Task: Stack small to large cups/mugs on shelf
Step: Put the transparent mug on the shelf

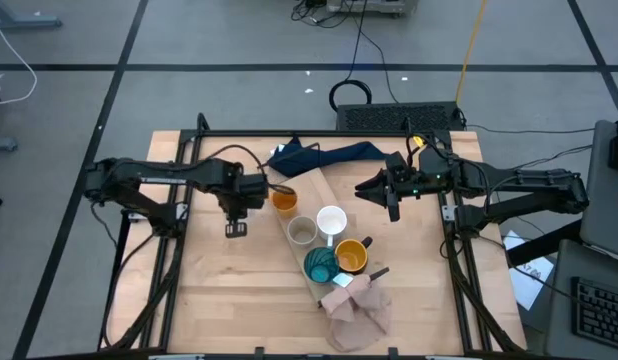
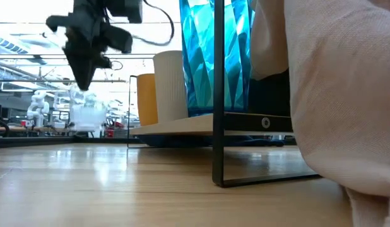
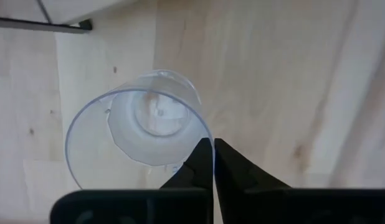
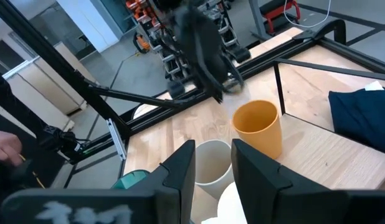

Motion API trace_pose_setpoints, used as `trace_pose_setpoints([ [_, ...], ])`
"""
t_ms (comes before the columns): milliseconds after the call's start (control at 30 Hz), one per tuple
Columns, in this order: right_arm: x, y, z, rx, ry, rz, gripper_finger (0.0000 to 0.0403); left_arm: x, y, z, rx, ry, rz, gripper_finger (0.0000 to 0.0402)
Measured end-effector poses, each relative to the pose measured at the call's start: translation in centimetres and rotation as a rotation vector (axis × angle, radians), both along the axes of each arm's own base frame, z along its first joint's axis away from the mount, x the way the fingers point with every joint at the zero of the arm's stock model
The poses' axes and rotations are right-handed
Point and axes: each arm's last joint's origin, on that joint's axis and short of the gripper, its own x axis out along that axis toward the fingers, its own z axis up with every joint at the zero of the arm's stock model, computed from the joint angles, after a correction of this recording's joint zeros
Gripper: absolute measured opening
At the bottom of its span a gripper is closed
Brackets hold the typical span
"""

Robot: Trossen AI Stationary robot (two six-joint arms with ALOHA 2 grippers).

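**Left gripper over glass, fingers closed, holding it by the rim**

Left gripper [image 1: 234, 228]: above bare table, off the shelf's [image 1: 295, 213] left side. Wrist view has the fingertips [image 3: 206, 154] pressed together, only the glass's thin wall between them. The glass [image 3: 139, 138] is just ahead of and beneath the tips, lifted off the table, mouth up. The tips overlap its rim edge in that view. In the low view the glass [image 2: 88, 115] hangs from the gripper's tips, above the wood.

Right gripper [image 1: 393, 208]: hovers right of the shelf, beside the blue cloth [image 1: 324, 155], well apart from the cups. Its fingers [image 4: 180, 167] stand slightly apart, empty.

On the shelf, running away from the left gripper toward the table's near edge: orange cup [image 1: 284, 200] closest, then grey cup [image 1: 302, 232], white mug [image 1: 331, 221], yellow mug [image 1: 351, 256] and teal cup [image 1: 321, 265]. The last two sit side by side at the shelf's end, next to the beige cloth [image 1: 357, 312]. All upright, none nested.
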Motion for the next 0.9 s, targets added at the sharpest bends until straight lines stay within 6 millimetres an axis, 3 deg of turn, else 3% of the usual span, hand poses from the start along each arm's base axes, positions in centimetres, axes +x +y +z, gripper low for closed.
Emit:
trace_pose_setpoints([
  [233, 0.0, 0.0, 0.0, -0.012, 0.000, 0.003, 0.0096, -0.7, -1.1, 5.2, -0.055, -0.166, 0.120, 0.0001],
  [533, 0.2, -0.2, 0.8, -0.102, -0.089, 0.015, 0.0096, 0.8, -1.1, 12.2, -0.070, -0.538, 0.317, 0.0001],
  [633, 0.4, 0.1, 1.3, -0.200, -0.150, 0.049, 0.0097, 1.5, -0.8, 13.1, -0.108, -0.637, 0.424, 0.0001],
  [900, 1.3, 1.4, 1.2, -0.433, -0.197, 0.151, 0.0119, 2.5, 0.5, 12.9, -0.204, -0.666, 0.812, 0.0000],
])
